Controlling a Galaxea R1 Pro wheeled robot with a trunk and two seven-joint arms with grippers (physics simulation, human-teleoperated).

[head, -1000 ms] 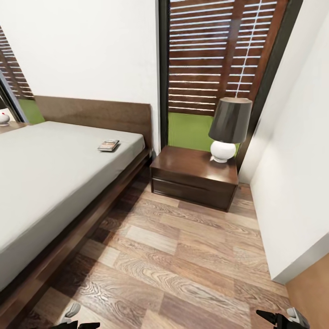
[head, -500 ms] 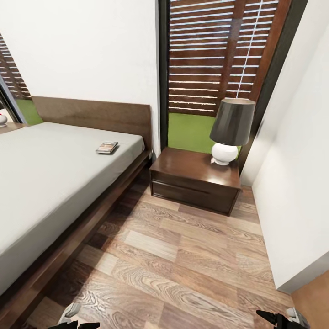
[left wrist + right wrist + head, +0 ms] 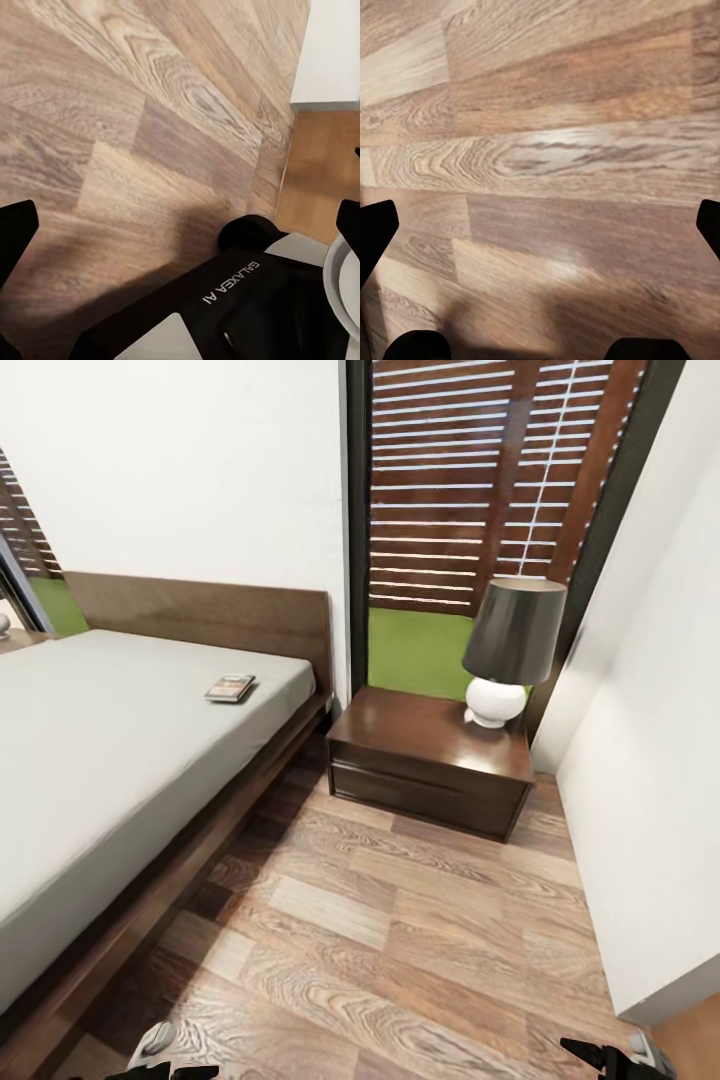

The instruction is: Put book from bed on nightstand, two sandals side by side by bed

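Observation:
The book lies flat on the light-grey mattress of the bed, close to the dark headboard and the bed's near edge. The nightstand stands just right of the bed, with a black-shaded lamp at its back right corner and bare glossy top in front. The two sandals are out of view. My left gripper and right gripper hang low at the bottom of the head view, far from the book. Both are open over the wood floor, as the left gripper and right gripper show in the wrist views.
A white wall runs along the right, leaving a wood-floor aisle between it and the bed. A slatted window stands behind the nightstand. My black base shows in the left wrist view.
The whole head view has shifted a little as the camera moved. The book, bed and nightstand have not moved themselves, and both grippers stay open.

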